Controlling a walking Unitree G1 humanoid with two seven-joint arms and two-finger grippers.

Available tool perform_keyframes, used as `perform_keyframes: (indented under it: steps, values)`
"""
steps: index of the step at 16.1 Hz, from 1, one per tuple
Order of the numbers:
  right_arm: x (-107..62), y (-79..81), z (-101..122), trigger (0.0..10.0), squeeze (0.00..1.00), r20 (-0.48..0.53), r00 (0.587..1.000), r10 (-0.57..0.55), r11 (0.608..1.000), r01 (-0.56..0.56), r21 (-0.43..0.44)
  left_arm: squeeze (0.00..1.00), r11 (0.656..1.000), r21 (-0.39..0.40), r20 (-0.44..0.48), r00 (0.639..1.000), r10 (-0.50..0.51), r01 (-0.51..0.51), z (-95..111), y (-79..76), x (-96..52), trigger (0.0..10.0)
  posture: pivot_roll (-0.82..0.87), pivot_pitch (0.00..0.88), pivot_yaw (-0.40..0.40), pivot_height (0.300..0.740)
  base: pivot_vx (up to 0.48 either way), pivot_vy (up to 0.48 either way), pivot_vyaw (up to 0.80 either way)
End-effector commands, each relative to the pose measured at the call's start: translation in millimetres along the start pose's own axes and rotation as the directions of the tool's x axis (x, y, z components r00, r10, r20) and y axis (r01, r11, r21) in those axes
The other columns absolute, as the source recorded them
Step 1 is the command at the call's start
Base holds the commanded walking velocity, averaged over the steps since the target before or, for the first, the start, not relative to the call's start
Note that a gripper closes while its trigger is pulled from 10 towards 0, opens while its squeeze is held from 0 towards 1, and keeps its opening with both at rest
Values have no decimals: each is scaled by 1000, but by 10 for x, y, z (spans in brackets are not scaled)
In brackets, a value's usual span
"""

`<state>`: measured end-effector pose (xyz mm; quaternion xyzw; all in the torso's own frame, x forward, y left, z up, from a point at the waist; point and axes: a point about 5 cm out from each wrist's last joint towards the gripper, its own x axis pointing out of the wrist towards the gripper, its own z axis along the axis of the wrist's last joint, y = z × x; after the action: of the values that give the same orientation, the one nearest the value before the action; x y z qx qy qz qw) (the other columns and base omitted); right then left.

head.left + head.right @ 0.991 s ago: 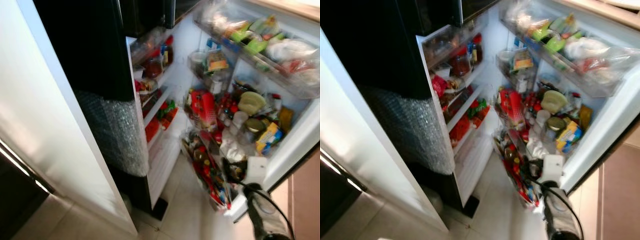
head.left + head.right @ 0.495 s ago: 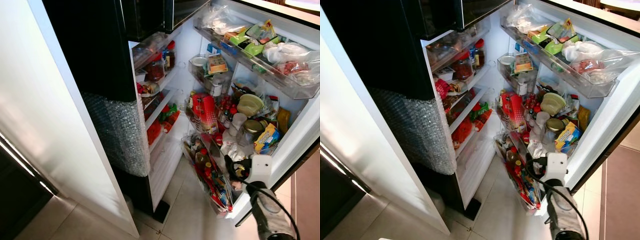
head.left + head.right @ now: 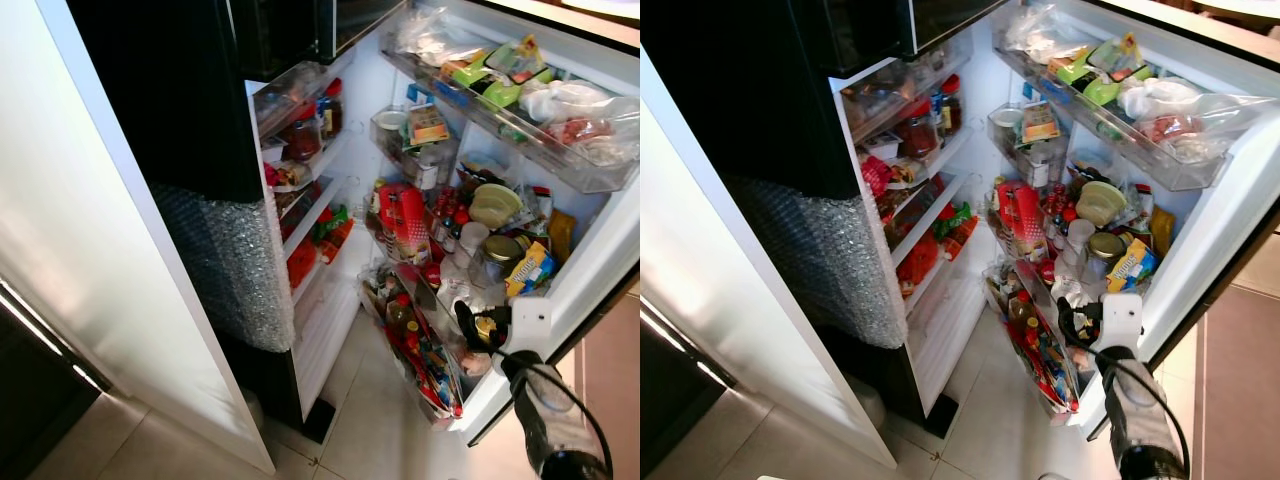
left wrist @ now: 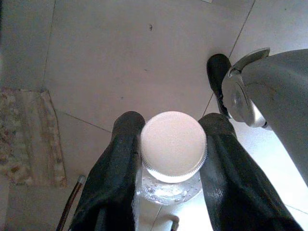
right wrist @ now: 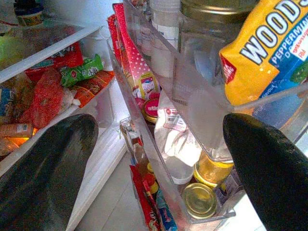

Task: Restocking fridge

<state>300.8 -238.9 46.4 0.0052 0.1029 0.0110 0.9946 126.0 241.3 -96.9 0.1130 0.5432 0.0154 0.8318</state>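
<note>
The fridge stands open, and its door (image 3: 590,270) at the right carries packed shelves. My right gripper (image 3: 478,325) is open at the front of the lower door shelves. In its wrist view the fingers (image 5: 53,163) spread wide before a clear door bin (image 5: 192,101) that holds a yellow peppermint bag (image 5: 269,53) and a glass jar (image 5: 207,43). A gold-lidded jar (image 5: 201,201) sits in the bin below. My left gripper (image 4: 173,120) hangs over the tiled floor, shut on a clear bottle with a white cap (image 4: 173,144).
Inner shelves (image 3: 310,190) hold jars and red and green packets. A dark panel wrapped in bubble wrap (image 3: 230,260) stands left of them, beside a white panel (image 3: 90,250). A red dotted carton (image 3: 405,220) fills the middle door shelf. A rug (image 4: 29,134) lies on the floor tiles (image 3: 370,420).
The blur has cleared and the camera has shifted a little. My right gripper has risen slightly, closer to the door shelves. The fridge contents have not moved.
</note>
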Motion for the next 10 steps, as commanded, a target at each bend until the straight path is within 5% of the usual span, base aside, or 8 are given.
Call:
perform_keyframes:
  steps: [1, 5, 10]
  values:
    - [58, 43, 74, 10000, 0, 9, 999, 32, 999, -32, -15, 0, 1000, 4, -19, 1000, 4, -4, -34, 17, -4, 10000, -45, 0, 32, 740, 0, 0, 0]
    - [-7, -163, 47, 10000, 0, -7, 999, -53, 998, 52, -40, 0, 1000, 10, -24, 1000, 4, -4, -42, 19, -5, 10000, -42, 0, 35, 740, 0, 0, 0]
    - [-199, -672, -12, 10000, 0, -77, 977, -199, 977, 192, -91, 0, 999, 33, -26, 1000, 5, -4, -43, 35, -7, 10000, -47, 0, 45, 740, 0, 0, 0]
